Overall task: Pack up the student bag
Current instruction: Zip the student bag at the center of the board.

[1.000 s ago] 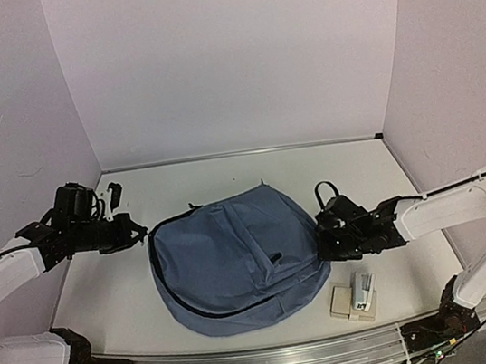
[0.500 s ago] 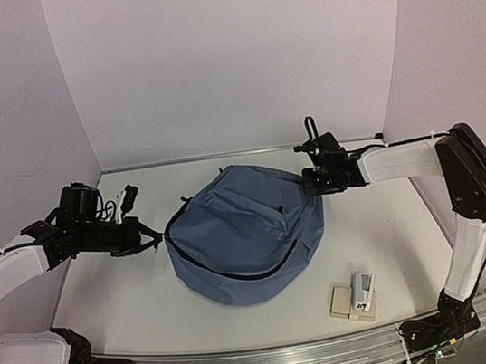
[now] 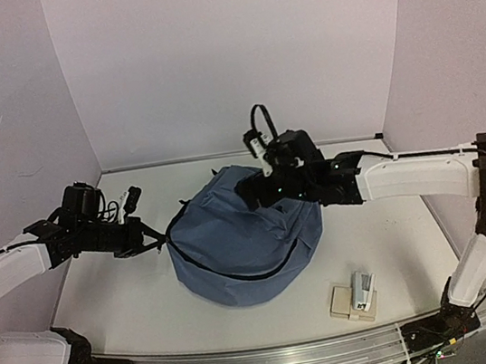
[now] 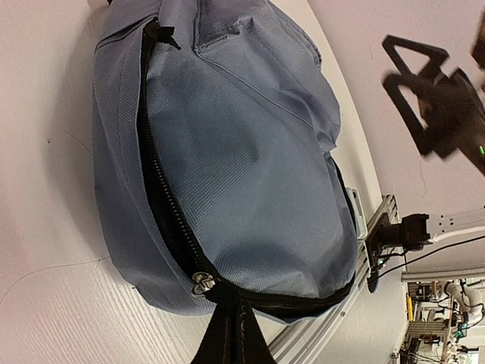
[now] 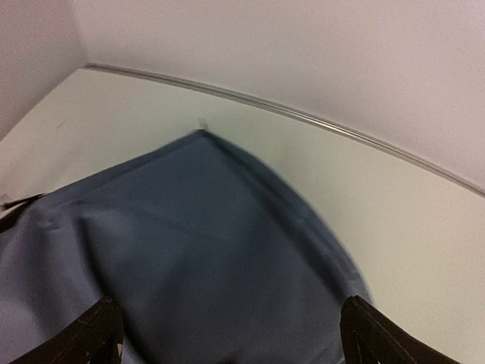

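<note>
Change since the prior views: the right arm has swung from the bag's 1 o'clock corner to above its rear crown, and the right tool (image 3: pixel 252 190) has gone from clenched to released, with nothing held. In the right wrist view its fingertips (image 5: pixel 95 337) sit far apart over bare blue cloth. Item: student bag (image 3: pixel 239 247), slate-blue, bunched into a dome at the middle of the tabletop (image 3: pixel 123 300), front face up. Left tool (image 3: pixel 148 239), at the bag's 9 o'clock edge, is clenched on a dark pull strap (image 4: pixel 231 334) that runs to the zip slider (image 4: pixel 202 282). Whether the main zip is parted cannot be told. Also present: a small stack of pale items (image 3: pixel 356 298) at 5 o'clock, well apart from the bag — kind unclear. Step in hand, as judged: opening the main compartment. Next move likely calls for the right tool to descend and pinch the cloth, bracing the bag against the zip pull.
</note>
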